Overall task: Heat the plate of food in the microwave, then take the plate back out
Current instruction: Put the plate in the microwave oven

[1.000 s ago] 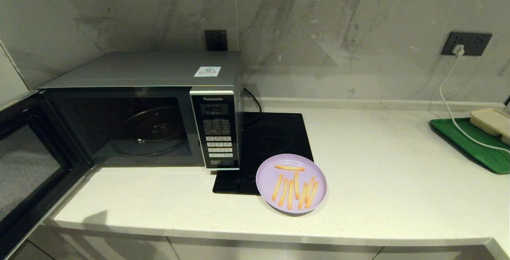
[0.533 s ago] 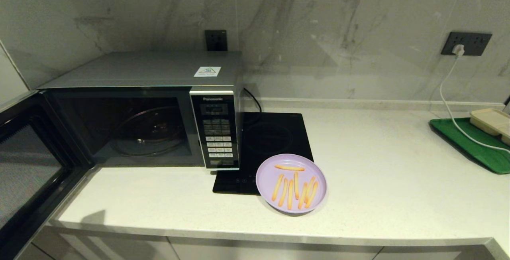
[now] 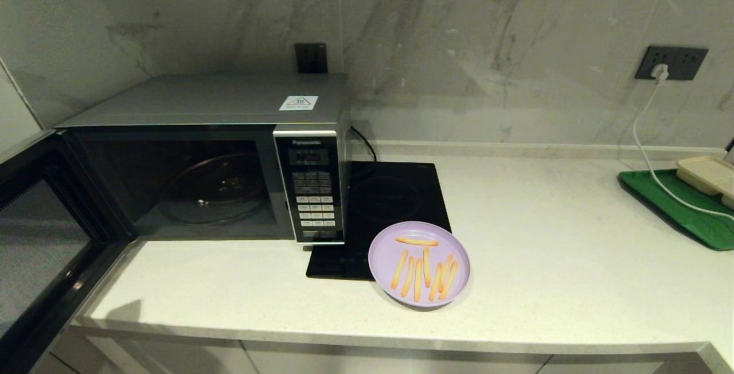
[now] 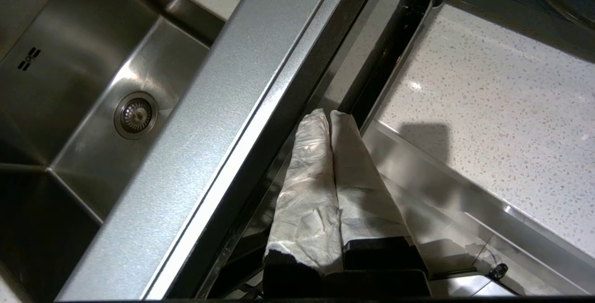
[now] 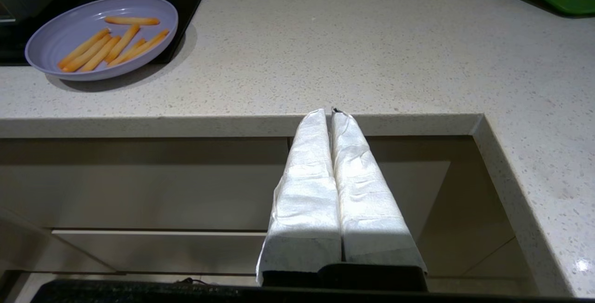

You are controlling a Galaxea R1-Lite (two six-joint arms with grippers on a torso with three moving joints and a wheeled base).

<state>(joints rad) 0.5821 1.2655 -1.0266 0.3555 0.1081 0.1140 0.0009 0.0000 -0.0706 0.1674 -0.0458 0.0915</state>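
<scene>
The lilac plate of food (image 3: 419, 264) with several fries sits on the counter, its back edge over the cooktop's front; the right wrist view also shows this plate of food (image 5: 102, 36). The silver microwave (image 3: 229, 150) stands at the left with its door (image 3: 40, 248) swung wide open and its glass turntable bare. My left gripper (image 4: 329, 116) is shut and empty, well above the counter's height just inside the open door's lower edge (image 4: 260, 121). My right gripper (image 5: 328, 112) is shut and empty, low in front of the counter's edge, right of the plate. Neither arm shows in the head view.
A black induction cooktop (image 3: 390, 207) lies right of the microwave. A green tray (image 3: 676, 207) with a beige compartment tray (image 3: 708, 174) and a white cable (image 3: 648, 150) sit at the far right. A steel sink (image 4: 93, 108) lies beyond the open door.
The microwave door is still wide open at the left edge of the head view. The plate has not moved.
</scene>
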